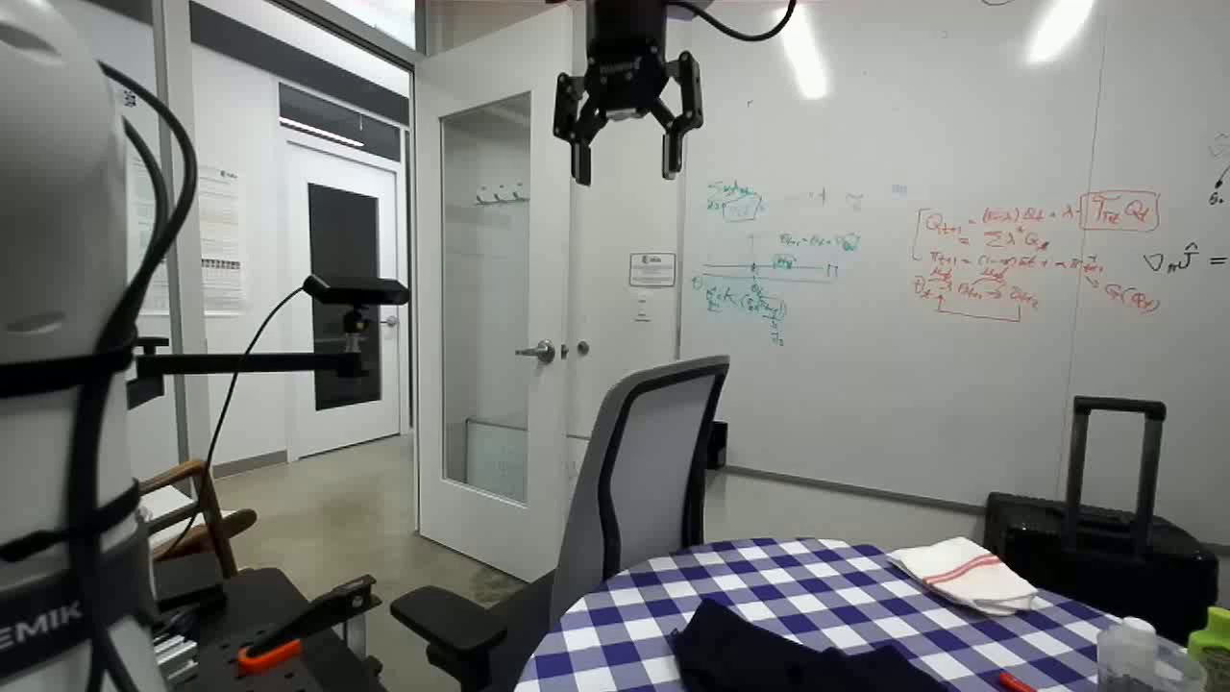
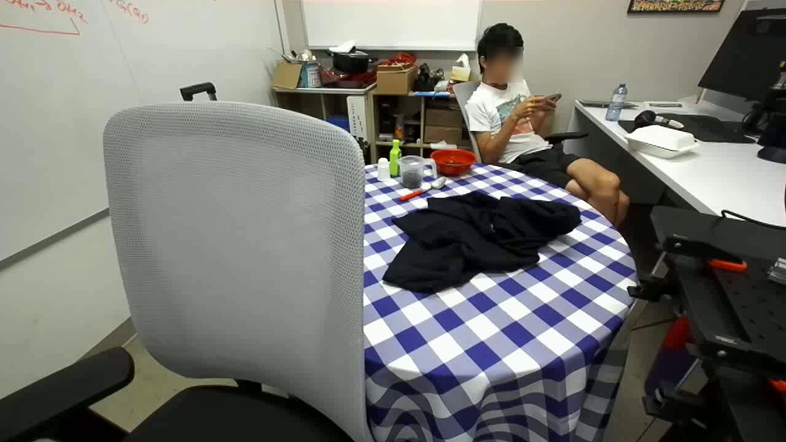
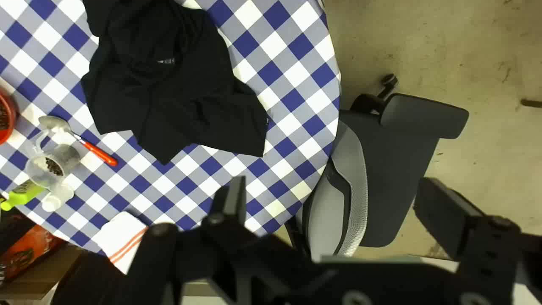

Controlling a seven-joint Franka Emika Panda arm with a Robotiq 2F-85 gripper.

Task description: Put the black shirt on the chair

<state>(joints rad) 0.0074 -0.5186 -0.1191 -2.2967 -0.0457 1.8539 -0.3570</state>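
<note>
The black shirt lies crumpled on the round table with the checkered cloth, in both exterior views (image 1: 769, 663) (image 2: 479, 239) and in the wrist view (image 3: 169, 97). The grey mesh chair stands beside the table, its backrest by the table edge, in both exterior views (image 1: 653, 481) (image 2: 233, 245). In the wrist view the chair's dark seat (image 3: 385, 169) and one armrest show. My gripper (image 1: 627, 175) is open and empty, high above the chair and table edge. Its spread fingers also show in the wrist view (image 3: 332, 197), with nothing between them. The gripper is out of view in an exterior view.
The checkered table (image 2: 442, 344) also bears a white towel (image 1: 966, 572), a red-handled spoon (image 3: 99, 153), a clear measuring cup (image 2: 411, 172), a green bottle (image 2: 395, 158), a white bottle (image 2: 384, 169) and a red bowl (image 2: 453, 161). A person (image 2: 509, 116) sits behind it. A black suitcase (image 1: 1095, 557) stands by the whiteboard.
</note>
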